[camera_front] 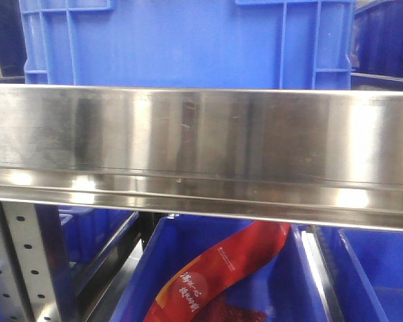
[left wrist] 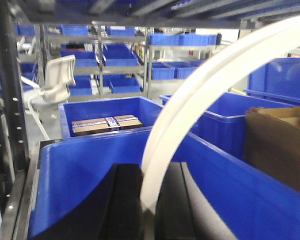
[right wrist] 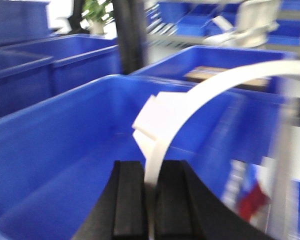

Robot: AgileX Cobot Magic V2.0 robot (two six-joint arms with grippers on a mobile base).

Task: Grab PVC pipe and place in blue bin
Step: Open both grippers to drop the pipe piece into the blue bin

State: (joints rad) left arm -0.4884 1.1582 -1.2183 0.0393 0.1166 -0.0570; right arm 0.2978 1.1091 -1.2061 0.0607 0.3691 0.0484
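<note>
The PVC pipe [left wrist: 205,85] is a slim white piece bent in a wide arc. In the left wrist view it rises from between the black fingers and sweeps up to the right. My left gripper [left wrist: 149,172] is shut on one end of it, over the inside of a blue bin [left wrist: 90,165]. My right gripper [right wrist: 150,167] is shut on the pipe [right wrist: 210,85] too, just below its squared end [right wrist: 152,117], with a blue bin's wall [right wrist: 65,130] behind. Neither gripper shows in the front view.
A steel shelf beam [camera_front: 201,147] fills the front view, with a blue crate [camera_front: 188,40] above and a red packet [camera_front: 221,268] in a bin below. A brown cardboard box [left wrist: 277,140] stands right; a flat carton [left wrist: 107,123] lies in the bin beyond. A dark upright post [right wrist: 130,35] rises behind.
</note>
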